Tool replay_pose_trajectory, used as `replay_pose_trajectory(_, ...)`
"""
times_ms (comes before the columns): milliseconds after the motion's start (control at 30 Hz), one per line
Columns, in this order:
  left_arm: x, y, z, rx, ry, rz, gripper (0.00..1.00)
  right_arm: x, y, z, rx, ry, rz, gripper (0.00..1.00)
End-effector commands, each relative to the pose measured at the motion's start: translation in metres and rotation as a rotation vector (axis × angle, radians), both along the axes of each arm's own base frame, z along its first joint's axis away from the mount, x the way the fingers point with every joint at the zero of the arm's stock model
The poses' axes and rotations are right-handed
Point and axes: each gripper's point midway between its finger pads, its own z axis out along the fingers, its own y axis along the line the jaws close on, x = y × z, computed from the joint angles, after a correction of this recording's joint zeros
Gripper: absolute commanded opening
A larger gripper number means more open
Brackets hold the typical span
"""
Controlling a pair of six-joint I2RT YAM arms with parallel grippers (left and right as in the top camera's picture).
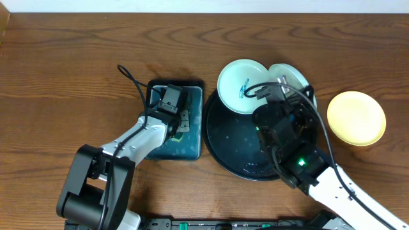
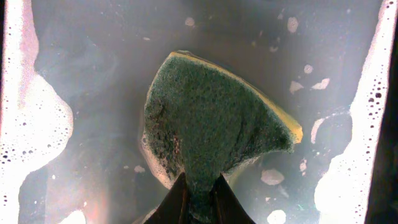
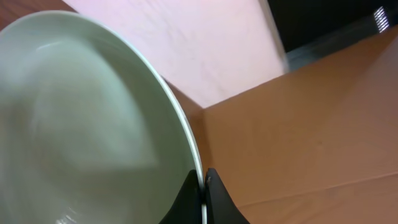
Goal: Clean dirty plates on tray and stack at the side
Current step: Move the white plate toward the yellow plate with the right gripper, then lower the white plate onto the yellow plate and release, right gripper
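Note:
My right gripper [image 1: 255, 91] [image 3: 204, 182] is shut on the rim of the pale mint plate [image 1: 236, 80] [image 3: 81, 118]. It holds the plate tilted over the far edge of the black tray [image 1: 233, 144]. Teal scribble marks show on the white plate. The white plate [image 1: 293, 75] lies at the tray's far left, partly hidden by my right arm. The pale yellow plate [image 1: 356, 118] sits on the table to the right of the tray. My left gripper [image 1: 171, 105] [image 2: 200, 190] is shut on a green sponge [image 2: 211, 118] in soapy water.
The rectangular teal tray [image 1: 192, 145] with foamy water [image 2: 93, 56] stands just left of the black tray. A cable loops over my left arm. In the right wrist view a brown cardboard surface [image 3: 311, 124] lies behind the plate.

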Motion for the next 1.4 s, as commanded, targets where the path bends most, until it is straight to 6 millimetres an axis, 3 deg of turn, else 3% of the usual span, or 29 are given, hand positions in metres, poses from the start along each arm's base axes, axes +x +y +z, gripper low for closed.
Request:
replay_pose_trajectory(0,-0.017,0.005,-0.024,0.024,0.087,-0.009,0.08,0.008,-0.005,-0.006,0.247,-0.077,-0.029,0.01)
replay_pose_trajectory(367,-0.017,0.005,-0.024,0.024,0.087,-0.009,0.07,-0.006,-0.089,-0.086,0.856,-0.052,-0.439,0.01)
replay_pose_trajectory(600,-0.018,0.005,-0.024,0.024,0.088,-0.009,0.07,-0.009,-0.13,-0.108,1.155,-0.06,-0.597,0.01)
replay_pose_trajectory(833,-0.017,0.005,-0.024,0.024,0.087,-0.009,0.07,-0.022,-0.179,-0.125,1.316,-0.104,-0.761,0.01)
replay_pose_trajectory(1100,-0.017,0.005,-0.024,0.024,0.087,-0.009,0.08,-0.039,-0.23,-0.167,1.407,-0.123,-0.975,0.01)
replay_pose_trajectory(1367,-0.017,0.004,-0.024,0.024,0.087,-0.009,0.07,-0.042,-0.251,-0.203,1.453,-0.098,-1.071,0.01)
